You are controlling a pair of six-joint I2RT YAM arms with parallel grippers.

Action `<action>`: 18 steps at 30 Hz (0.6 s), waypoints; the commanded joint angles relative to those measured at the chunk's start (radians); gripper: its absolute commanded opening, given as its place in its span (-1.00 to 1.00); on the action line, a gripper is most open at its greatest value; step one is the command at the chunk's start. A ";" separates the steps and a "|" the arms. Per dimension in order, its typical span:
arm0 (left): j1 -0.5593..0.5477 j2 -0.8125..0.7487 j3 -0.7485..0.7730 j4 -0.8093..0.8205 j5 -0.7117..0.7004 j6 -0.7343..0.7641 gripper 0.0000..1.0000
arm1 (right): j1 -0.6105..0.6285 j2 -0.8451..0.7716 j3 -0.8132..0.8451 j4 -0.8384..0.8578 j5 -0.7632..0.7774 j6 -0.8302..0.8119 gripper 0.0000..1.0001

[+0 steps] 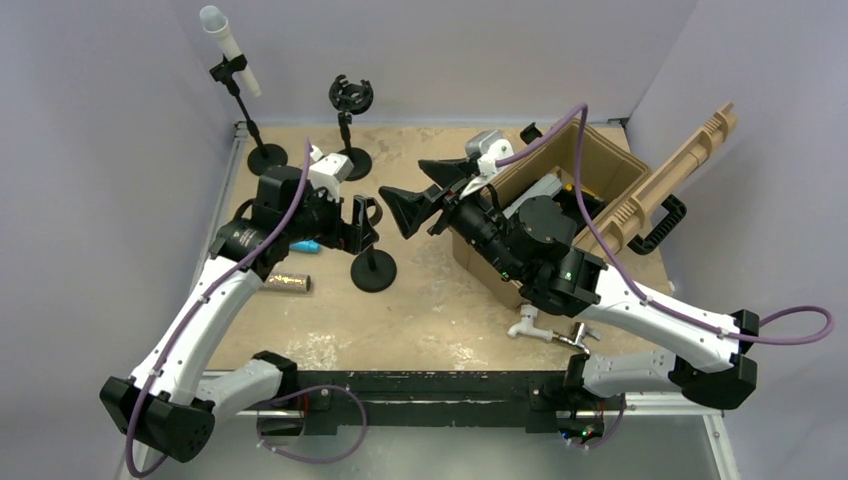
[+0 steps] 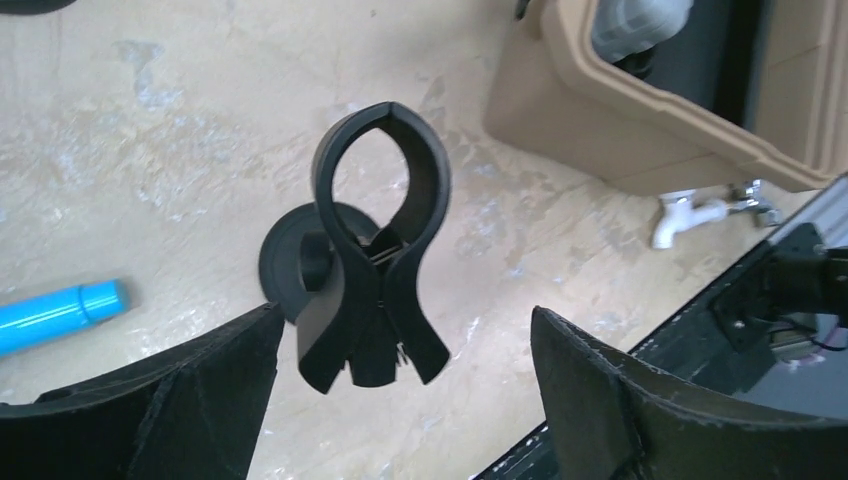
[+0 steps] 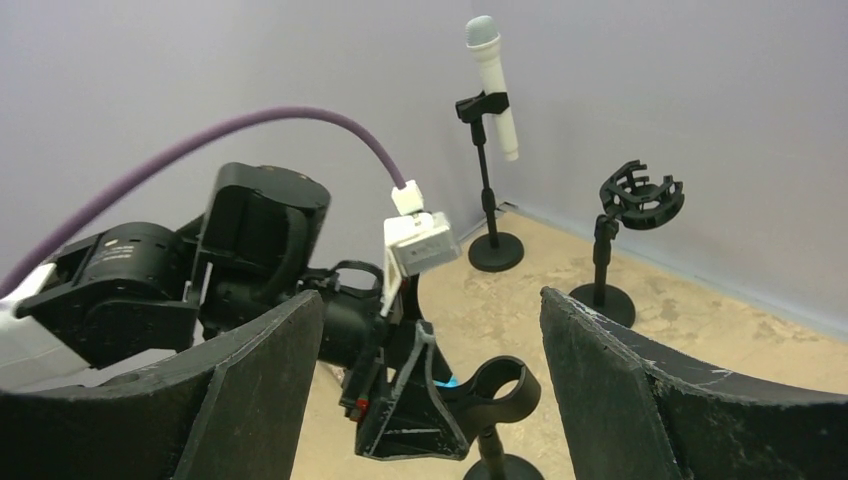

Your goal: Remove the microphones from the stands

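Observation:
The white microphone (image 1: pixel 229 48) sits tilted in the clip of the tall stand (image 1: pixel 266 157) at the far left corner. It also shows in the right wrist view (image 3: pixel 492 85). Both grippers are far from it. My left gripper (image 1: pixel 358 226) is open, its fingers on either side of the empty black clip (image 2: pixel 380 230) of a nearer short stand (image 1: pixel 373 271), without touching it. My right gripper (image 1: pixel 404 188) is open and empty, held in the air over the middle of the table. It faces the left gripper and the back corner.
A second stand with an empty shock mount (image 1: pixel 350 95) is right of the microphone stand. A blue tube (image 1: pixel 305 247) and a brown cylinder (image 1: pixel 288 283) lie on the left. An open tan case (image 1: pixel 600 170) fills the right. A white faucet (image 1: pixel 530 325) lies near the front edge.

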 commanded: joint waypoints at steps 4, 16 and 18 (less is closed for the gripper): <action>-0.061 0.070 0.079 -0.053 -0.148 0.096 0.62 | 0.000 -0.049 -0.008 0.038 0.013 0.003 0.56; -0.173 0.132 0.105 -0.013 -0.334 0.111 0.00 | 0.000 -0.080 -0.036 0.045 0.026 -0.006 0.56; -0.173 0.153 0.118 -0.015 -0.331 0.105 -0.04 | 0.000 -0.089 -0.043 0.046 0.030 -0.009 0.56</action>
